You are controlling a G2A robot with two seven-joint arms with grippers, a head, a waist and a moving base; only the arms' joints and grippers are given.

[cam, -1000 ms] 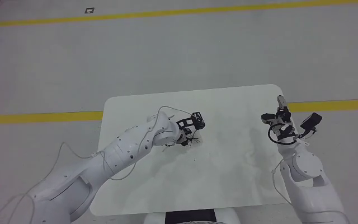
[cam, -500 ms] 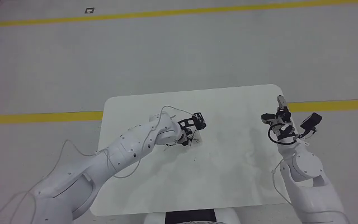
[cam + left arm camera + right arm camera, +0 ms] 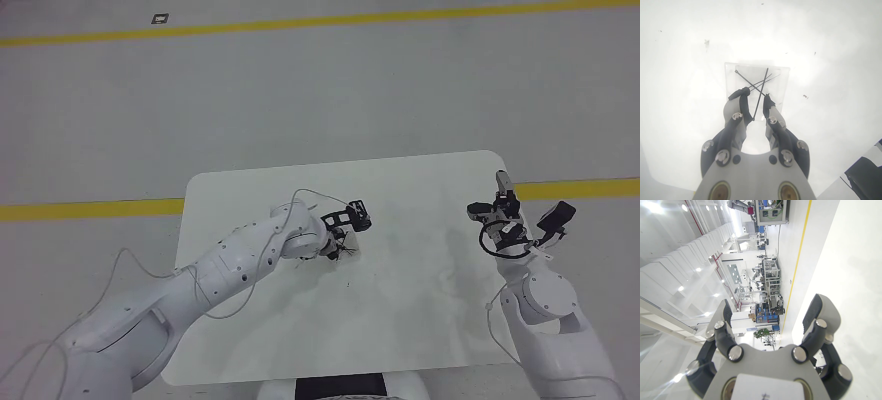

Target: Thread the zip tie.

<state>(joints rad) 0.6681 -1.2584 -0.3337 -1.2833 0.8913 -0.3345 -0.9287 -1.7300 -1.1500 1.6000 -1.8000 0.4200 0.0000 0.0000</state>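
Observation:
Several thin black zip ties (image 3: 761,85) lie crossed in a small clear tray (image 3: 730,75) on the white table. My left gripper (image 3: 756,93) hangs mostly closed just over the tray, with one tie running between its fingers and one black fingertip (image 3: 745,91) against the ends of other ties. In the top view the same left gripper (image 3: 340,240) is over the zip ties (image 3: 347,253) near the table's middle. My right gripper (image 3: 770,300) is open with nothing in it, raised at the table's right edge (image 3: 488,200) and facing out into the room.
The white table (image 3: 420,300) has rounded corners, with bare surface between the two arms. Small dark specks (image 3: 805,96) dot it near the tray. Grey floor with yellow lines (image 3: 100,209) surrounds it.
The left arm's wrist has shifted slightly to the right over the zip ties. The right arm has not moved.

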